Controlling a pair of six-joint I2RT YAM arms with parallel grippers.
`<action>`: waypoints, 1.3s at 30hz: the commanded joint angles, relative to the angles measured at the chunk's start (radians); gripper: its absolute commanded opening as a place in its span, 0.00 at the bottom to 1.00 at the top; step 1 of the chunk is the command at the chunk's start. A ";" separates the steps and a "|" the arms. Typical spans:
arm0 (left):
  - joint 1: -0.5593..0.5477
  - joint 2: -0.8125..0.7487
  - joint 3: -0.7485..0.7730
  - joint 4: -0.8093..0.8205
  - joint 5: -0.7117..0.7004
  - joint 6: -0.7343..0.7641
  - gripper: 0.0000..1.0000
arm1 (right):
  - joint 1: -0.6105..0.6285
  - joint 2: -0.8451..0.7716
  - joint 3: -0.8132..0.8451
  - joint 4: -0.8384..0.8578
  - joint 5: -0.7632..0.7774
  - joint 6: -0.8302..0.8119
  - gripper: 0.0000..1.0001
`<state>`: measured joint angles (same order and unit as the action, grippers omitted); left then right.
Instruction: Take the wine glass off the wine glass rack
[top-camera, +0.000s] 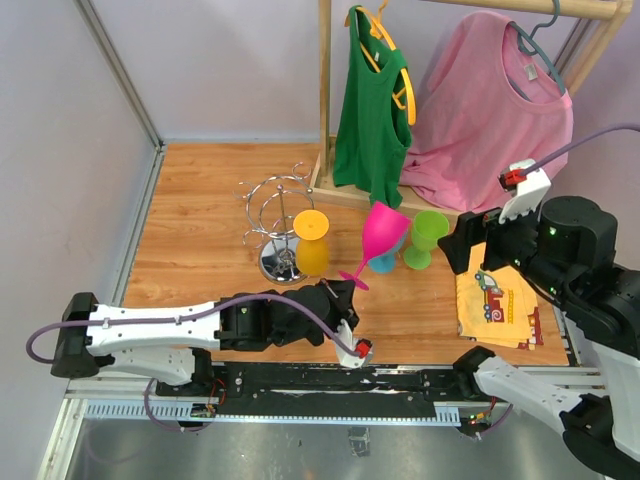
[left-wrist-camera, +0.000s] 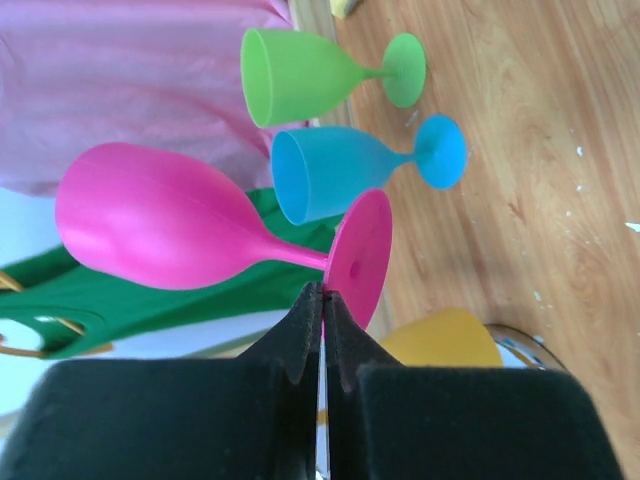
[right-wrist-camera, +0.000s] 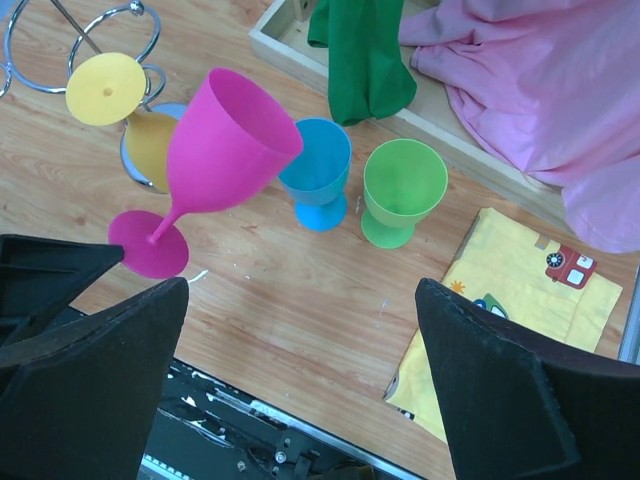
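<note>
My left gripper (top-camera: 352, 287) is shut on the rim of the foot of the pink wine glass (top-camera: 384, 232) and holds it tilted above the table, just right of the silver wire wine glass rack (top-camera: 272, 205). The left wrist view shows the fingertips (left-wrist-camera: 312, 305) pinching the pink foot (left-wrist-camera: 362, 250). A yellow glass (top-camera: 311, 240) hangs upside down on the rack. My right gripper (right-wrist-camera: 300, 400) is open and empty, above the table in front of the glasses. The pink glass also shows in the right wrist view (right-wrist-camera: 225, 145).
A blue glass (top-camera: 383, 263) and a green glass (top-camera: 428, 238) stand upright right of the pink one. A yellow cloth (top-camera: 500, 305) lies at the right. A wooden clothes rack (top-camera: 325, 90) with a green top and a pink shirt stands behind.
</note>
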<state>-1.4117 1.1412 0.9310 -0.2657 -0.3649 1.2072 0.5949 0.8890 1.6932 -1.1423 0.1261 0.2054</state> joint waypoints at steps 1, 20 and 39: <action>-0.038 -0.020 -0.046 0.203 -0.048 0.206 0.00 | 0.005 0.040 0.019 -0.025 -0.048 -0.025 0.98; -0.059 0.046 -0.270 0.520 -0.001 0.526 0.00 | 0.005 0.253 0.056 -0.061 -0.265 -0.105 1.00; -0.057 0.096 -0.219 0.537 -0.025 0.523 0.00 | 0.006 0.237 -0.107 -0.076 -0.412 -0.131 0.63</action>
<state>-1.4628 1.2285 0.6754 0.2085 -0.3817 1.7100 0.5949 1.1431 1.6089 -1.2003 -0.2314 0.0952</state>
